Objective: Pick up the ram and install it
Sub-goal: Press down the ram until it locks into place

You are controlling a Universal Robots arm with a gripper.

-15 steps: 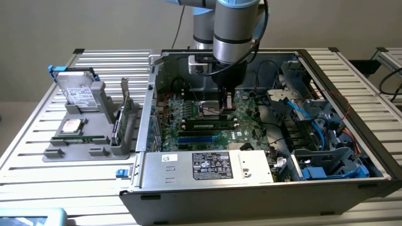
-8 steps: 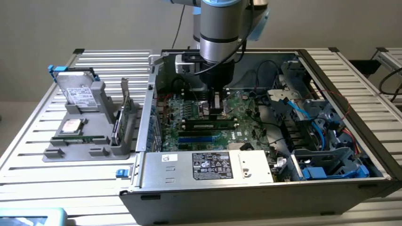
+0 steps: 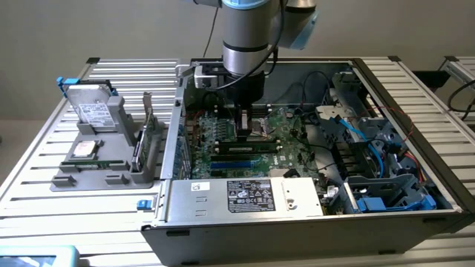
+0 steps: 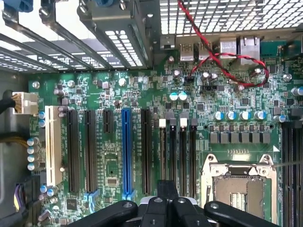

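Fingers (image 4: 163, 208) pressed together over motherboard (image 4: 142, 94); exterior view shows ram (image 3: 248, 148) slotted.

A plain beige wall (image 3: 89, 28) closes off the back of the scene, evenly lit, with no strong shadows on it. In front of it stands the desk (image 3: 44, 167), its top built of pale ribbed aluminium slats running side by side, with black end caps at the corners. On the exterior view's right, a second slatted surface (image 3: 464, 67) begins just beyond it.
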